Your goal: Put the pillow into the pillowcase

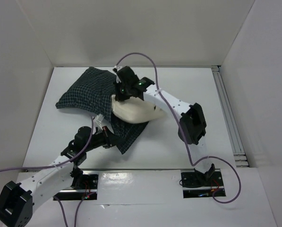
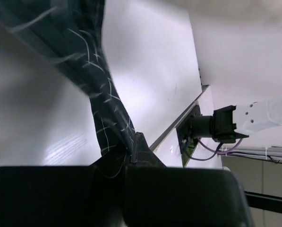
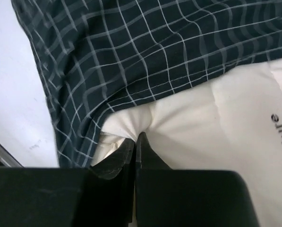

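The navy checked pillowcase [image 1: 91, 92] lies across the back left of the table, one flap reaching toward me. The cream pillow [image 1: 136, 111] sticks out of its open side, part of it under the cloth. My right gripper [image 1: 121, 92] is shut on a pinched fold of the pillow [image 3: 211, 127] right at the pillowcase's edge [image 3: 131, 61]; black lettering shows at the right of that view. My left gripper [image 1: 106, 138] is shut on the near edge of the pillowcase [image 2: 110, 123], which rises taut from its fingers [image 2: 141, 149].
White walls enclose the table on the left, back and right. A metal rail [image 1: 228, 118] runs along the right side. The right arm's elbow [image 1: 192, 124] hangs over the table's right half. Both arm bases [image 1: 200, 179] sit at the near edge.
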Tool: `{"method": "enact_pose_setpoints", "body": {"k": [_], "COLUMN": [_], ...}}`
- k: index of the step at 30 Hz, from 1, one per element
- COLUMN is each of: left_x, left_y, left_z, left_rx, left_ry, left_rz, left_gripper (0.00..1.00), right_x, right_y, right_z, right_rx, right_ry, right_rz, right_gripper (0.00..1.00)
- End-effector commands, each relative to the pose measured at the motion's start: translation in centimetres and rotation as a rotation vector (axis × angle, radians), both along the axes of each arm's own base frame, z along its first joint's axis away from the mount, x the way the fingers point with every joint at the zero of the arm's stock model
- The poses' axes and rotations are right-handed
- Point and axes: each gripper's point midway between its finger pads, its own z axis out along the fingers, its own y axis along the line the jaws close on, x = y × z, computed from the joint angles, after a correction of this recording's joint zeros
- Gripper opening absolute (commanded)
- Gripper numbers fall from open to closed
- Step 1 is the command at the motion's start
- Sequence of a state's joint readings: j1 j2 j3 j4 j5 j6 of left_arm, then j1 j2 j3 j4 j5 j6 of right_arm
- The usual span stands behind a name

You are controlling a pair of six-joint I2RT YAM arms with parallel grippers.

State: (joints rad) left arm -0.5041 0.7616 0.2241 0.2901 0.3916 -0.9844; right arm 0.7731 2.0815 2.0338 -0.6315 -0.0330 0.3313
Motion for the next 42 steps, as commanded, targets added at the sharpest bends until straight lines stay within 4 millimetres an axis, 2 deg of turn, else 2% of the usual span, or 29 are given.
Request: {"method": "enact_pose_setpoints", "body": {"k": [1, 2, 5, 8, 9, 12, 13, 15, 16, 18, 19, 20, 21, 22, 23, 24, 25, 26, 28, 29, 30, 31, 32, 33, 35, 36, 39, 41, 42], "left_x": [-3.5, -3.8, -4.0, -3.3, -3.1, -3.0, -3.1, -3.7, -3.6, -3.6, -3.5, -4.1, -3.9, -3.3, -3.4, -3.6, -3.3, -3.2, -2.8, -2.6, -2.4, -1.8, -1.8, -1.5, -0.9, -0.4, 0.6, 1.6, 1.9], "left_y": [-0.8, -0.7, -0.4, -0.5, -0.6, -1.0, -1.0, -1.1, -0.8, 0.6, 1.2, 2.3, 3.5, 3.7, 4.3, 5.6, 6.0, 6.6, 8.0, 8.4, 8.6, 8.9, 9.1, 8.9, 8.6, 8.3, 7.4, 6.8, 6.6], "left_z": [-0.3, -0.7, -1.0, 0.5, 0.4, 1.2, 1.0, 1.2, 1.5, 1.2, 1.3, 0.1, 0.5, 1.4, 1.7, 1.0, 2.6, 3.1, 4.2, 4.4, 4.6, 4.8, 5.1, 4.6, 5.0, 4.7, 5.9, 6.0, 5.9], "left_rx": [-0.058, -0.061, -0.049, -0.044, -0.032, -0.027, -0.021, -0.013, -0.007, 0.04, 0.056, 0.114, 0.158, 0.161, 0.181, 0.25, 0.252, 0.28, 0.335, 0.368, 0.384, 0.419, 0.421, 0.45, 0.466, 0.482, 0.475, 0.488, 0.499], "left_ry": [0.053, 0.07, 0.085, 0.054, 0.053, 0.061, 0.072, 0.073, 0.071, 0.095, 0.111, 0.177, 0.19, 0.153, 0.161, 0.19, 0.168, 0.151, 0.147, 0.138, 0.145, 0.144, 0.14, 0.158, 0.164, 0.183, 0.171, 0.186, 0.198], "left_rz": [-0.13, -0.127, -0.113, -0.108, -0.112, -0.138, -0.138, -0.145, -0.126, -0.044, -0.004, 0.032, 0.099, 0.119, 0.144, 0.184, 0.214, 0.229, 0.293, 0.301, 0.314, 0.332, 0.341, 0.331, 0.324, 0.321, 0.314, 0.311, 0.308], "left_gripper": [0.0, 0.0, 0.0, 0.0, 0.0, 0.0, 0.0, 0.0, 0.0, 0.0, 0.03, 0.12, 0.45, 0.45, 0.78, 0.85, 0.88, 0.89, 0.88, 0.87, 0.85, 0.84, 0.84, 0.84, 0.84, 0.84, 0.84, 0.84, 0.84], "right_x": [2.6, 2.5, 3.8, 5.1, 5.3, 4.8, 4.0, 2.4, 0.4, -1.9, -2.7, -3.8, -4.1, -4.4, -4.8, -4.6, -4.7, -4.4, -4.1, -3.7, -3.3, -2.9, -3.6, -2.4, -2.5, -2.6, -3.9, -4.1, -5.4], "right_y": [1.0, 1.0, 0.2, -0.6, -0.9, -2.1, -1.8, -1.4, -0.8, 0.3, 1.0, 0.9, 0.8, 0.5, 0.1, -0.9, -2.2, -4.0, -6.8, -9.9, -11.7, -15.2, -15.7, -18.6, -22.4, -23.3, -23.7, -22.5, -20.2], "right_z": [-6.7, -7.9, -8.0, -5.0, -2.5, 1.4, 1.9, 1.7, -0.6, -2.4, -4.8, -5.9, -5.6, -5.0, -4.0, -2.9, -2.7, 0.5, 2.0, 2.5, 2.4, 1.3, 0.4, -0.4, -3.9, -4.8, -8.0, -9.0, -9.8], "right_rx": [0.003, -0.009, -0.005, 0.034, 0.061, 0.085, 0.092, 0.1, 0.065, 0.054, 0.029, -0.012, -0.009, -0.01, 0.001, 0.009, -0.005, 0.039, 0.045, 0.046, 0.034, 0.014, 0.0, -0.001, -0.023, -0.02, 0.016, 0.067, 0.103], "right_ry": [0.017, 0.039, 0.037, -0.008, -0.048, -0.105, -0.111, -0.104, -0.071, -0.038, 0.005, 0.044, 0.052, 0.04, 0.03, 0.011, -0.003, -0.044, -0.075, -0.087, -0.093, -0.075, -0.06, -0.043, 0.033, 0.051, 0.136, 0.162, 0.217], "right_rz": [-0.077, -0.083, -0.119, -0.16, -0.173, -0.193, -0.181, -0.164, -0.13, -0.074, -0.043, -0.017, -0.007, 0.001, 0.001, -0.005, -0.016, -0.043, -0.089, -0.148, -0.19, -0.256, -0.256, -0.322, -0.398, -0.409, -0.41, -0.373, -0.308], "right_gripper": [0.0, 0.0, 0.0, 0.0, 0.0, 0.0, 0.0, 0.0, 0.0, 0.0, 0.0, 0.1, 0.37, 0.37, 0.55, 0.71, 0.75, 0.78, 0.8, 0.8, 0.8, 0.8, 0.78, 0.76, 0.72, 0.66, 0.57, 0.52, 0.51]}}
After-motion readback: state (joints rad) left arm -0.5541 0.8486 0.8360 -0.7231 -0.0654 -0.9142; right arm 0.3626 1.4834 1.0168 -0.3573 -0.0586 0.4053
